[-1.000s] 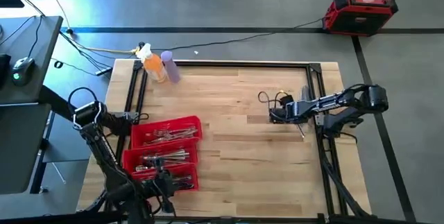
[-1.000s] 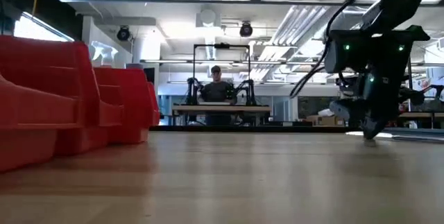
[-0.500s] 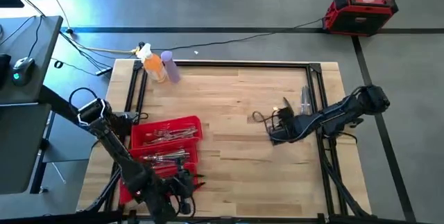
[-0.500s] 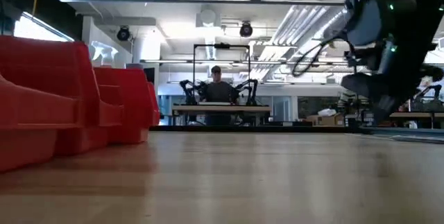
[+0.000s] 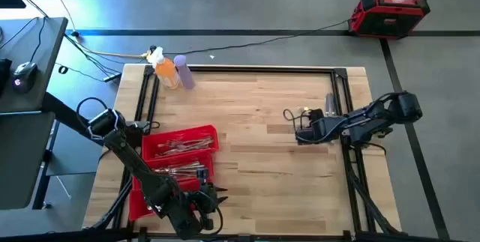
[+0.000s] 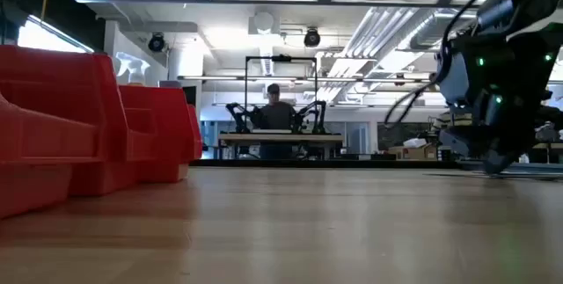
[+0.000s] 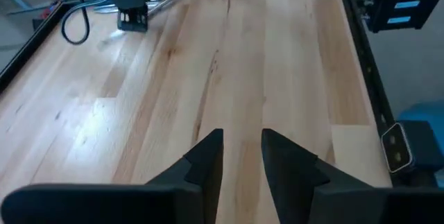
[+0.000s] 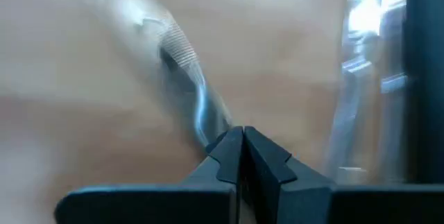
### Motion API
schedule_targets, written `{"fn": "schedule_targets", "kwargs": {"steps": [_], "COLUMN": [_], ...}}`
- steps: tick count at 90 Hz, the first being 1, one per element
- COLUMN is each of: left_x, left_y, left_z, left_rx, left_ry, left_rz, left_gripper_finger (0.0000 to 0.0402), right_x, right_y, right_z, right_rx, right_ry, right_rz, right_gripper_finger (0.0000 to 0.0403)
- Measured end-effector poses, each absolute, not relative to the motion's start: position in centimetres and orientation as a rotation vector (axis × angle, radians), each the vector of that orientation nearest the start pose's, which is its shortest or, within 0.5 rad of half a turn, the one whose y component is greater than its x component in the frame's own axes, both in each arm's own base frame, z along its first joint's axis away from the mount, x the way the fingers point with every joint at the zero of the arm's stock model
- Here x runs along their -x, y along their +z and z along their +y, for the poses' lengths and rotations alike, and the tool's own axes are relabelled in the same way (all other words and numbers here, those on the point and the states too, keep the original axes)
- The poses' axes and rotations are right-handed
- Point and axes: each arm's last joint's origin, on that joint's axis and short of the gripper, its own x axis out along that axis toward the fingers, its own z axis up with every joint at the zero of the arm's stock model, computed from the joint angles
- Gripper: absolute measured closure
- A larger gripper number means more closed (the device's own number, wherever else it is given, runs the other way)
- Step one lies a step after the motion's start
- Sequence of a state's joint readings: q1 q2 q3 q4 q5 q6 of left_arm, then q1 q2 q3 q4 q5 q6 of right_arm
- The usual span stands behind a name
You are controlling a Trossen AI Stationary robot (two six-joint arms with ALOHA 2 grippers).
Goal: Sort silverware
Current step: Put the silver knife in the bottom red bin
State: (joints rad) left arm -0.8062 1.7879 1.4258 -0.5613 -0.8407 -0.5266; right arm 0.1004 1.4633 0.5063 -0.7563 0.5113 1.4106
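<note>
The red tray (image 5: pixel 150 146) near the table's left edge holds silverware (image 5: pixel 180 146) in its bins. More silverware (image 5: pixel 330 106) lies loose by the right rail. My right gripper (image 5: pixel 300 131) hovers left of that pile, shut on one slim silver piece (image 8: pixel 182 64), perhaps a knife with a ridged stretch. My left gripper (image 5: pixel 214 197) is at the near edge, just right of the tray. In the left wrist view it (image 7: pixel 243 148) is open over bare wood, with nothing between its fingers. My right gripper pinches the silver piece near one end (image 8: pixel 211 125) between its two fingertips. The piece reaches out past the fingertips at a slant to them. Its far part is blurred, and I cannot tell whether that end is off the table.
An orange and a purple bottle (image 5: pixel 171 71) stand at the far left corner. Black rails (image 5: pixel 346 144) run along the table's sides. The loose pile (image 8: pixel 361 78) lies close beside my right gripper. Bare wood stretches across the table's middle (image 5: pixel 255 122). A person sits far behind (image 6: pixel 274 108).
My right gripper has risen from the table, swung toward the near edge and then back a little toward the far right. My left gripper has moved from over the tray's near bin toward the right, off the tray, along the near edge.
</note>
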Motion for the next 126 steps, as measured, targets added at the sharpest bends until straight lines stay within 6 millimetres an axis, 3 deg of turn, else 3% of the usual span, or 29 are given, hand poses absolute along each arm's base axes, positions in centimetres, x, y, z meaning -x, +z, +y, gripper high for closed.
{"fn": "schedule_targets", "kwargs": {"steps": [21, 37, 47, 58, 69, 84, 101, 112, 126], "left_x": [-28.0, -28.7, -30.2, -33.4, -37.1, -41.2, -43.5, -43.6, -43.2], "left_y": [25.9, 25.0, 23.3, 21.0, 18.5, 15.0, 12.1, 11.6, 12.2], "left_z": [-26.0, -25.9, -25.4, -24.3, -22.6, -18.1, -13.4, -13.1, -15.3], "left_rx": [-0.164, -0.168, -0.232, -0.289, -0.275, -0.251, -0.173, -0.144, -0.193], "left_ry": [0.196, 0.220, 0.237, 0.207, 0.071, 0.030, 0.029, -0.002, -0.003], "left_rz": [0.584, 0.593, 0.625, 0.650, 0.679, 0.722, 0.802, 0.817, 0.764], "left_gripper_finger": [0.0319, 0.0319, 0.0319, 0.0319, 0.0320, 0.0340, 0.0376, 0.0395, 0.0400], "right_x": [-21.7, -22.8, -22.8, -21.6, -20.1, -19.0, -19.2, -19.4, -19.2], "right_y": [13.7, 16.5, 17.1, 16.3, 14.2, 11.6, 11.5, 12.0, 12.7], "right_z": [4.7, 7.1, 8.6, 9.7, 10.9, 12.1, 13.6, 14.5, 15.7], "right_rx": [-0.626, -0.522, -0.539, -0.599, -0.677, -0.736, -0.749, -0.755, -0.767], "right_ry": [-0.917, -0.852, -0.793, -0.782, -0.742, -0.628, -0.582, -0.536, -0.465], "right_rz": [1.002, 0.936, 0.947, 1.012, 1.090, 1.057, 0.990, 0.985, 1.007], "right_gripper_finger": [0.0403, 0.0403, 0.0403, 0.0403, 0.0403, 0.0403, 0.0403, 0.0403, 0.0403]}}
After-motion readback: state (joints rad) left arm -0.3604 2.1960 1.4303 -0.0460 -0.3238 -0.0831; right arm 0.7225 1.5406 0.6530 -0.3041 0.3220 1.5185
